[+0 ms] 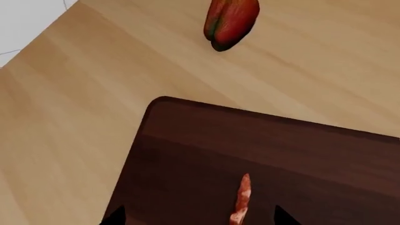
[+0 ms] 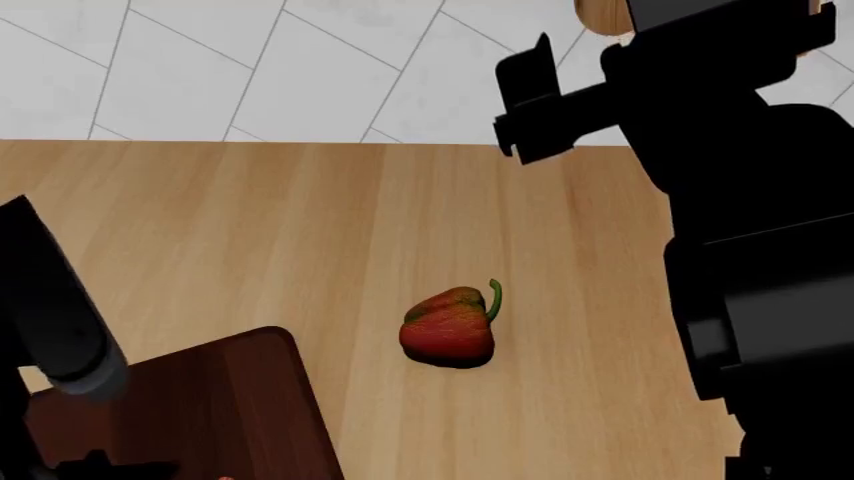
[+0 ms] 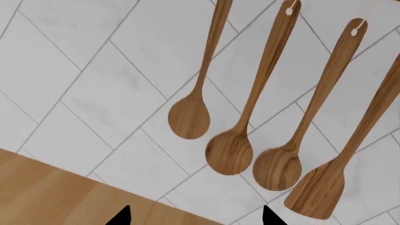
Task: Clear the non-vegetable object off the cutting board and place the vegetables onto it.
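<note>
Head view, left side: left arm is a dark bulk over the cutting board, only the board's far right corner showing. Only the bacon strip's tip is visible here, arm and frame edge cover the rest.

Left wrist view fills that in: bacon strip lies flat on the board, near the board's middle, running lengthwise toward the cam. Left gripper shows only as two dark fingertips at the frame edge, one each side of the strip, spread wide, nothing between them touching; strip's near end sits in the gap. Whether tips touch the board: can't tell. Beyond the board's rounded corner, on bare countertop, the pepper, well apart from the board.

Head view, center: same pepper w/ curved green stem, lying on the countertop just right of the board corner, not touching it. Tuber not seen in any view.

Right side: right arm raised high, black, blocking the counter's right part. Right wrist view alone shows what it faces: white tile wall w/ three wooden spoons and a wooden spatula hanging, counter edge below. Right gripper tips apart, holding nothing.
</note>
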Robot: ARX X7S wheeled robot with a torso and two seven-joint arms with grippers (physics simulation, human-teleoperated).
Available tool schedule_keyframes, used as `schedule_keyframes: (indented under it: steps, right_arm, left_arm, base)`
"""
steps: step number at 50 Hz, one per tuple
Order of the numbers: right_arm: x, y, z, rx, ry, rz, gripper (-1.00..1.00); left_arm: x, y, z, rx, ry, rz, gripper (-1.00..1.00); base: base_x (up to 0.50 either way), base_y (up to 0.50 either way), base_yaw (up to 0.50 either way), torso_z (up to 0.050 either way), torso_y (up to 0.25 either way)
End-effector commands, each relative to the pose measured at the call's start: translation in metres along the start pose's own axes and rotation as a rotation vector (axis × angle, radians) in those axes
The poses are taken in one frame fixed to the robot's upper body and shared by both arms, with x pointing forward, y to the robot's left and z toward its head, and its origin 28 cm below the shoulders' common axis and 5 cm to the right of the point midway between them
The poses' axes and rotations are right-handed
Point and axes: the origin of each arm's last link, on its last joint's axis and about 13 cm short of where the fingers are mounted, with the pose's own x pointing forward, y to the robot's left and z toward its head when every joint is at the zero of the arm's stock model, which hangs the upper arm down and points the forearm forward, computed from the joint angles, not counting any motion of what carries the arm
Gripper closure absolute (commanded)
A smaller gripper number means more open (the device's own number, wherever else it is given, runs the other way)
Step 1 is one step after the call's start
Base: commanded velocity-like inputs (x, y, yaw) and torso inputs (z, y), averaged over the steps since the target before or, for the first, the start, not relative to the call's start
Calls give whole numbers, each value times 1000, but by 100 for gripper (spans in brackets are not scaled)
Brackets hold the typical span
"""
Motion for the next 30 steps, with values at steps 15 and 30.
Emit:
schedule_keyframes:
  steps: [15,30]
  right_arm:
    - [-1,1,-4,28,1,15,-100]
    - [-2,-1,-11,35,12,9,-100]
  left_arm:
    - [27,-2,-2,69,30,-48,-100]
    - [44,-7,-1,102,35,-86,-100]
  base:
    - [0,0,0,0,0]
    - [0,0,0,0,0]
